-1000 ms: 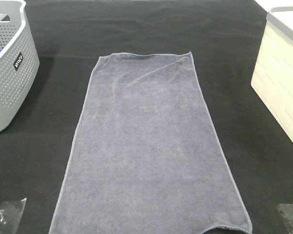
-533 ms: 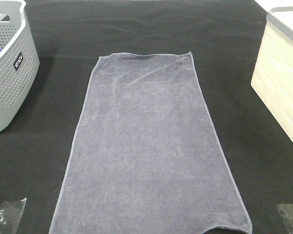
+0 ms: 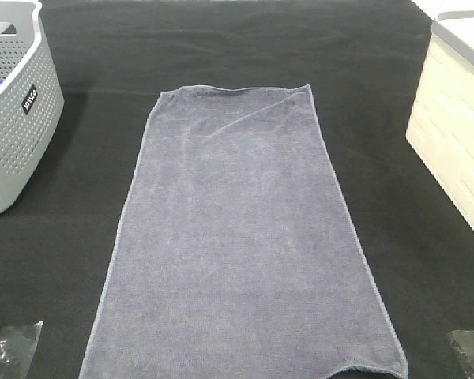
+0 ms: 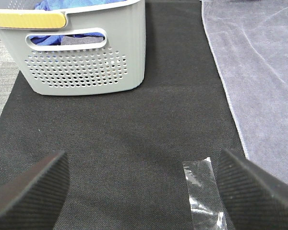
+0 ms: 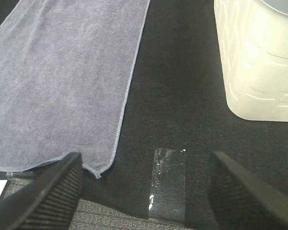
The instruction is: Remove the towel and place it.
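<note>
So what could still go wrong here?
The towel lies flat on the black cloth, so a pinch at its hem could catch that cloth too. It is long, so lifted by one edge it might drag across the tape. Both the left gripper and right gripper are open, holding nothing.

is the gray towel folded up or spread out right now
Spread out: the towel lies flat in a single layer on the black cloth, the near hem partly out of view.

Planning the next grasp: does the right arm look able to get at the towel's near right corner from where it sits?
Probably yes. The right gripper is open over a strip of clear tape on the black cloth, with the towel corner lying flat just beside it and nothing between.
</note>
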Robot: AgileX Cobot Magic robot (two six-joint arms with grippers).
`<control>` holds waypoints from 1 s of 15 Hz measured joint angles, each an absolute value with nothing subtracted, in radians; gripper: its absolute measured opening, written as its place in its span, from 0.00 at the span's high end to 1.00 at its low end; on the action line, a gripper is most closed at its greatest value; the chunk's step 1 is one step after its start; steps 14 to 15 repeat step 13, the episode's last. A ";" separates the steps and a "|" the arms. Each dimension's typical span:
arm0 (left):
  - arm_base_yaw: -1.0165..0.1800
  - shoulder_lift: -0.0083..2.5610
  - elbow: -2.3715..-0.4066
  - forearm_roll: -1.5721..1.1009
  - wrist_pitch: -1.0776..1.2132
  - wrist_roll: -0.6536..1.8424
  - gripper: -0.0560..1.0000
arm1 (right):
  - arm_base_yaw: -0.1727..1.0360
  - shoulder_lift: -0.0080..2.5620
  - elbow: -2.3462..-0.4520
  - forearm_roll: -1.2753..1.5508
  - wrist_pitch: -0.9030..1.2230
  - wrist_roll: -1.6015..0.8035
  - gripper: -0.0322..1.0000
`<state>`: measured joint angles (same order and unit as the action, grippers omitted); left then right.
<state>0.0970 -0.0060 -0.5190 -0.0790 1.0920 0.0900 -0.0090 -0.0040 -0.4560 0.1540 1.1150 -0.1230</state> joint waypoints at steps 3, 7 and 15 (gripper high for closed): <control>0.097 -0.006 -0.519 -0.079 1.092 0.089 0.20 | -0.009 -0.004 -0.456 0.154 1.115 -0.123 0.28; 0.097 -0.006 -0.519 -0.084 1.092 0.089 0.20 | -0.009 -0.004 -0.456 0.154 1.115 -0.123 0.28; 0.097 -0.006 -0.519 -0.086 1.092 0.089 0.20 | -0.009 -0.004 -0.456 0.154 1.115 -0.123 0.28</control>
